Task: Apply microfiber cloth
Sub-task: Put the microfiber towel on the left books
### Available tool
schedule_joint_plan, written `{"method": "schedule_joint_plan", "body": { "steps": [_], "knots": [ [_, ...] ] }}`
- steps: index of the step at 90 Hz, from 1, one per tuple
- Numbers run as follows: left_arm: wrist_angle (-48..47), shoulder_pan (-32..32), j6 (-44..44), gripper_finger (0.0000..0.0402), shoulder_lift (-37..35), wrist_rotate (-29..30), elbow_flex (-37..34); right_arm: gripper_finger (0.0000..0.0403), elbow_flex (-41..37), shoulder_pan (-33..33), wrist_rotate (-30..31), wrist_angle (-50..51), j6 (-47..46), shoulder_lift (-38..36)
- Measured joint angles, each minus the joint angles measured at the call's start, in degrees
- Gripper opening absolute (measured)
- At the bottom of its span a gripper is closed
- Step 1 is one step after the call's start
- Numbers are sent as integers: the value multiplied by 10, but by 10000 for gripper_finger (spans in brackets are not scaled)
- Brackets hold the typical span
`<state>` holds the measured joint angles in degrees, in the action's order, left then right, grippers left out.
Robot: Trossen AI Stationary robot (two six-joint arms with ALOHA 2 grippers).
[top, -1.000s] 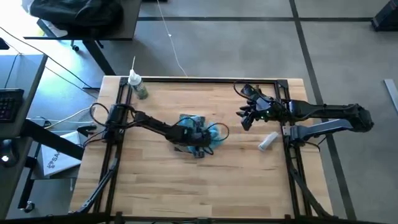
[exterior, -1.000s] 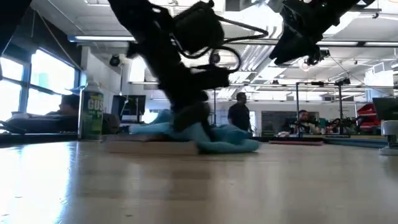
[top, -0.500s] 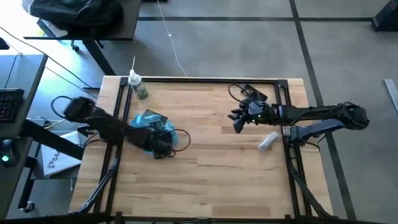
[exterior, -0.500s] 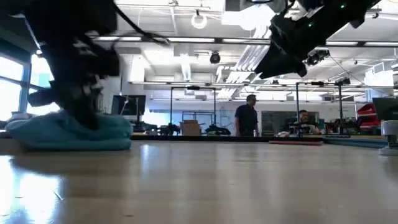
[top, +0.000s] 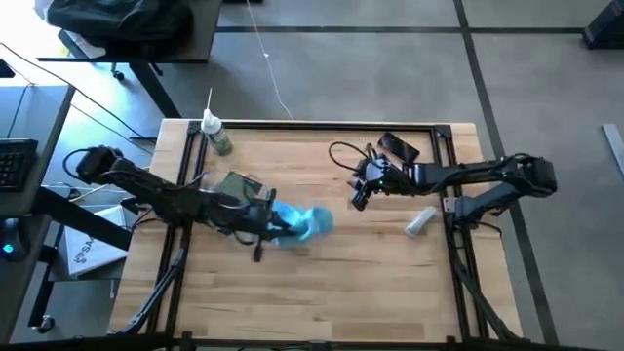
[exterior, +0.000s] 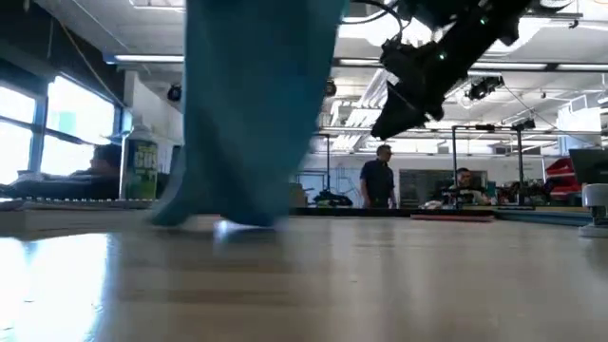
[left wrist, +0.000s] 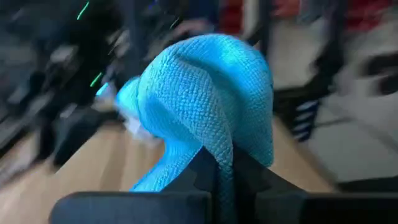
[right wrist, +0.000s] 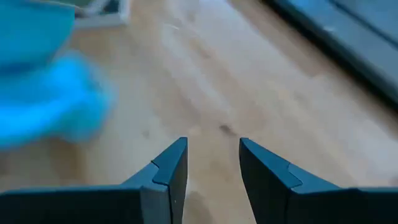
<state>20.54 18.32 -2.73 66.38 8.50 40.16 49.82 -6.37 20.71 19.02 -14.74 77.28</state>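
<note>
- Half a second ago the left gripper [top: 276, 222] sat with the microfiber cloth [top: 304, 222] at the left side of the table; it has since swept right toward the middle, and an olive-green flat object that the cloth covered now lies bare on the wood.
- Over the same time the right gripper [top: 357, 195] has reached further left, toward the table's middle.
- In the left wrist view the left gripper's fingers [left wrist: 205, 169] are pinched together on a fold of the cloth [left wrist: 205, 106], which bulges out beyond them.
- From table height the cloth [exterior: 255, 104] hangs as a tall blue drape, its lower edge at or just above the wood.
- The right gripper [right wrist: 211, 163] has its fingers parted with nothing between them, hovering over bare boards, with the cloth [right wrist: 46, 106] off to one side.
- Open wood lies between the two grippers, and the whole near half of the table [top: 390, 292] is free.
- A green-labelled spray bottle [top: 216, 135] stands at the far left corner, close to the dark frame rail.
- A small white cylinder [top: 420, 220] lies near the right edge, beside the right arm's base.
- The cloth is smeared by motion from above, so its outline is uncertain.
- The table-height picture cuts the cloth's top off at the upper border.
</note>
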Motion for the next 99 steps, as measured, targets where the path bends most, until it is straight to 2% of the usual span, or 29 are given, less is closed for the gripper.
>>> {"method": "schedule_joint_plan", "body": {
  "steps": [7,18,28,33,40,49,57,62,74,90,99],
  "knots": [
    [-42,1,-13,0,-34,40,0,114,28,0,9,30,16,0],
    [-220,1,8,0,-83,165,0,114,50,1,3,45,32,0],
    [-418,2,119,0,-133,293,0,114,54,2,2,48,37,0],
    [-489,3,193,0,-155,318,0,114,53,2,1,51,37,0],
    [-557,3,277,0,-179,319,0,114,53,2,1,50,38,0],
    [-593,5,322,1,-185,310,0,115,53,2,1,51,58,0],
    [-596,10,325,9,-177,314,0,117,53,-5,1,52,61,0],
    [-597,11,321,20,-166,325,0,123,53,-21,1,59,31,0],
    [-610,10,329,52,-131,379,0,144,53,-103,-21,132,-114,0],
    [-625,8,373,105,-53,423,0,177,53,-202,-16,188,-130,28],
    [-600,8,378,134,-18,402,0,189,53,-243,-24,176,-182,52]
  ]
}}
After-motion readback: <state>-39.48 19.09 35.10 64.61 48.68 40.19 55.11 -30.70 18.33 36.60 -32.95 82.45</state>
